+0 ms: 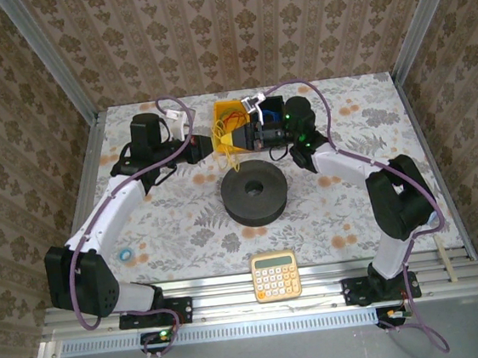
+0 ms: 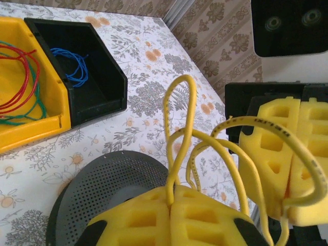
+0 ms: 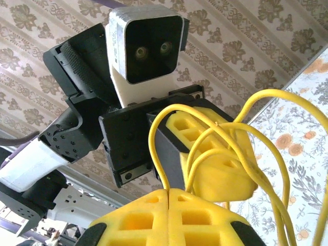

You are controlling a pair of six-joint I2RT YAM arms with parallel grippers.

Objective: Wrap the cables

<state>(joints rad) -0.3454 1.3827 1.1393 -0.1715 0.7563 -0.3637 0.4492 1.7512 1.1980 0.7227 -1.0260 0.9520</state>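
Over the far middle of the table (image 1: 167,229), the two arms are meeting tip to tip, just in front of the bins. The left gripper (image 2: 170,199) is pressing its yellow foam fingers (image 2: 138,218) tight together, pinching the yellow cable (image 2: 185,78) in the seam between them. The right gripper (image 3: 169,199) is facing it from close by, with its own pads clenched on another part of the same cable. Between the two grips the cable is standing up in several loose loops, hanging in the air and arching from one pair of pads to the other. Below them, nearer the table's centre, a black perforated spool (image 1: 271,201) is lying flat. Toward the far edge, a yellow bin (image 2: 31,128) and a black bin (image 2: 110,92) are sitting side by side, touching, and a blue wire coil (image 2: 76,77) is lying inside the black one. At the near edge, a yellow calculator (image 1: 276,276) is resting on the metal rail between the arm bases.
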